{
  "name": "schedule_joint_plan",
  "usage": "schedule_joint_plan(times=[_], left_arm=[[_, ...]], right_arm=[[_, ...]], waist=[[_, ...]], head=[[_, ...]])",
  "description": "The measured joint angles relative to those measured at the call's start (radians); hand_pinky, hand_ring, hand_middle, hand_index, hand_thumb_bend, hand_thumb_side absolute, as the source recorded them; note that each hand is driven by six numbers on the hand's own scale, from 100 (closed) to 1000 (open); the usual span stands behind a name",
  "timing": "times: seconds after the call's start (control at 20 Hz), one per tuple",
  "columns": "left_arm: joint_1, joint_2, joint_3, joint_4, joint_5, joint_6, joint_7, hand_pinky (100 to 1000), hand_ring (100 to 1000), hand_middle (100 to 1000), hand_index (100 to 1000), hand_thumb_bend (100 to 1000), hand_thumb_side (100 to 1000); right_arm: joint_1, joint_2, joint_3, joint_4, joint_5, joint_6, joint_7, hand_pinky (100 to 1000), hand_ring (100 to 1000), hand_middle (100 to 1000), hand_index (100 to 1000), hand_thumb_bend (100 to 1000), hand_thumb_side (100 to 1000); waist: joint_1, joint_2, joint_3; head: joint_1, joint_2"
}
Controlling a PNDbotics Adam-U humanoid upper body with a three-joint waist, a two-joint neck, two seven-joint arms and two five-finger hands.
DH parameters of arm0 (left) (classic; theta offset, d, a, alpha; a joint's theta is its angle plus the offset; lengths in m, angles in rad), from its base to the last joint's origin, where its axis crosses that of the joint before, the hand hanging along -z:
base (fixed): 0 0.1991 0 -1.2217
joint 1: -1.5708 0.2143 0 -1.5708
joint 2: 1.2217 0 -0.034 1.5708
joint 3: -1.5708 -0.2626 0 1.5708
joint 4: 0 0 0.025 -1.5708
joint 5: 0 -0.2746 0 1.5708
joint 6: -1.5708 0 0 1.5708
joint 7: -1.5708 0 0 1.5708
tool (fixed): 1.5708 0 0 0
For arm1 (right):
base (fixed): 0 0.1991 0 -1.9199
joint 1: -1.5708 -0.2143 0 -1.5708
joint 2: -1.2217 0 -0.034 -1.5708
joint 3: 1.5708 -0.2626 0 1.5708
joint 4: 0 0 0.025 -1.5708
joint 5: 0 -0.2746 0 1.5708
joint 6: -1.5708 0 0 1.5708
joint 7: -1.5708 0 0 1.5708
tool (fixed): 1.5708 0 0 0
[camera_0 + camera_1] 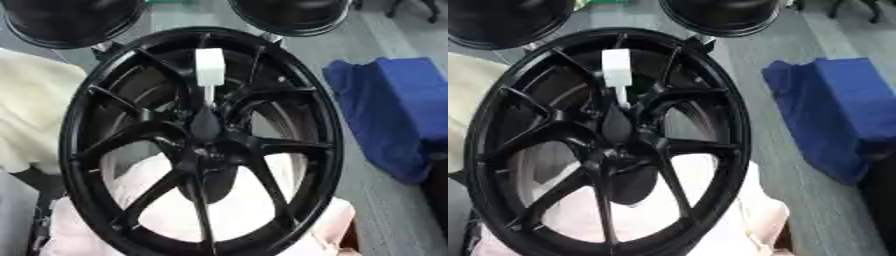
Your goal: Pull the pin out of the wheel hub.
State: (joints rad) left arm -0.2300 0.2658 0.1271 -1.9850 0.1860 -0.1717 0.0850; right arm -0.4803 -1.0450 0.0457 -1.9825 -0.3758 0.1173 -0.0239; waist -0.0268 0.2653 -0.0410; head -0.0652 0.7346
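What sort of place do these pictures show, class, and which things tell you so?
Probably a workshop or a wheel assembly floor. A black alloy wheel fills the view with a white pin standing in its hub, more black wheels lie beyond it, and blue cloth covers something on grey flooring.

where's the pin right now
In the left eye view the white pin stands at upper centre, stuck in the black wheel hub between its top spokes.

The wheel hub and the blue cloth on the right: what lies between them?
The wheel's own spokes and rim, then bare grey floor, separate the black wheel hub from the blue cloth; the left eye view shows it.
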Motion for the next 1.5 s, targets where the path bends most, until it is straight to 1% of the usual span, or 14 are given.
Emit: schedule_joint_plan(times=[0.15, 0.25, 0.35, 0.45, 0.5, 0.55, 0.65, 0.75, 0.85, 1.0, 1.2, 1.35, 1.5], left_arm=[[0.0, 0.003, -0.003, 0.0, -0.002, 0.003, -0.003, 854, 622, 585, 728, 255, 641], [0.0, 0.008, -0.006, 0.0, -0.004, 0.004, -0.006, 854, 622, 585, 728, 254, 642], [0.001, 0.009, -0.008, 0.0, -0.006, 0.004, -0.009, 854, 622, 585, 728, 254, 642], [0.001, 0.009, -0.01, 0.0, -0.007, 0.003, -0.011, 854, 622, 585, 728, 254, 642], [0.001, 0.009, -0.011, 0.0, -0.008, 0.003, -0.012, 854, 620, 584, 728, 251, 646], [0.0, 0.009, -0.013, 0.0, -0.009, 0.004, -0.013, 854, 619, 583, 728, 251, 646], [0.0, 0.013, -0.019, 0.0, -0.01, 0.005, -0.018, 854, 619, 583, 728, 250, 647], [0.0, 0.018, -0.023, 0.0, -0.01, 0.006, -0.024, 854, 618, 583, 728, 250, 647], [0.0, 0.018, -0.026, 0.0, -0.01, 0.007, -0.028, 854, 618, 582, 728, 250, 648], [0.0, 0.018, -0.028, 0.0, -0.01, 0.009, -0.032, 855, 618, 583, 728, 250, 647], [0.0, 0.018, -0.029, 0.0, -0.01, 0.008, -0.032, 855, 618, 583, 728, 249, 648], [0.0, 0.018, -0.03, 0.0, -0.01, 0.008, -0.032, 855, 618, 583, 728, 250, 647], [0.0, 0.023, -0.03, 0.0, -0.01, 0.008, -0.032, 855, 618, 583, 728, 250, 647]], right_arm=[[-0.04, -0.059, 0.035, -0.003, 0.068, 0.031, 0.086, 794, 783, 707, 713, 389, 428], [-0.069, -0.087, 0.062, -0.005, 0.117, 0.046, 0.144, 800, 800, 727, 734, 408, 413], [-0.095, -0.107, 0.088, -0.005, 0.165, 0.056, 0.198, 800, 800, 727, 734, 408, 413], [-0.11, -0.116, 0.104, -0.006, 0.201, 0.062, 0.236, 800, 800, 727, 734, 408, 413], [-0.111, -0.119, 0.109, -0.006, 0.212, 0.064, 0.248, 813, 828, 761, 776, 460, 375], [-0.113, -0.123, 0.114, -0.006, 0.221, 0.064, 0.258, 813, 830, 763, 779, 465, 372], [-0.121, -0.141, 0.138, -0.006, 0.243, 0.053, 0.279, 813, 832, 765, 783, 472, 366], [-0.141, -0.155, 0.177, -0.006, 0.27, 0.036, 0.306, 814, 835, 769, 787, 480, 358], [-0.172, -0.158, 0.221, -0.006, 0.298, 0.028, 0.335, 815, 837, 771, 790, 481, 356], [-0.233, -0.141, 0.294, -0.007, 0.343, 0.039, 0.38, 815, 835, 770, 787, 484, 350], [-0.323, -0.079, 0.38, 0.008, 0.383, 0.068, 0.44, 813, 832, 767, 782, 497, 338], [-0.386, -0.026, 0.412, 0.046, 0.386, 0.089, 0.486, 810, 828, 763, 776, 513, 324], [-0.437, 0.026, 0.425, 0.092, 0.381, 0.114, 0.535, 808, 825, 761, 773, 524, 314]], waist=[[-0.008, 0.001, 0.006], [-0.012, 0.003, 0.012], [-0.018, 0.007, 0.016], [-0.019, 0.007, 0.016], [-0.019, 0.007, 0.016], [-0.02, 0.01, 0.02], [-0.03, 0.017, 0.045], [-0.039, 0.019, 0.051], [-0.037, 0.019, 0.052], [-0.038, 0.019, 0.053], [-0.038, 0.019, 0.053], [-0.041, 0.018, 0.052], [-0.044, 0.017, 0.054]], head=[[-0.006, 0.002], [-0.011, 0.002], [-0.017, 0.002], [-0.019, 0.002], [-0.019, 0.002], [-0.023, 0.002], [-0.036, 0.002], [-0.048, 0.001], [-0.055, 0.001], [-0.059, 0.001], [-0.059, 0.001], [-0.056, 0.002], [-0.056, 0.002]])
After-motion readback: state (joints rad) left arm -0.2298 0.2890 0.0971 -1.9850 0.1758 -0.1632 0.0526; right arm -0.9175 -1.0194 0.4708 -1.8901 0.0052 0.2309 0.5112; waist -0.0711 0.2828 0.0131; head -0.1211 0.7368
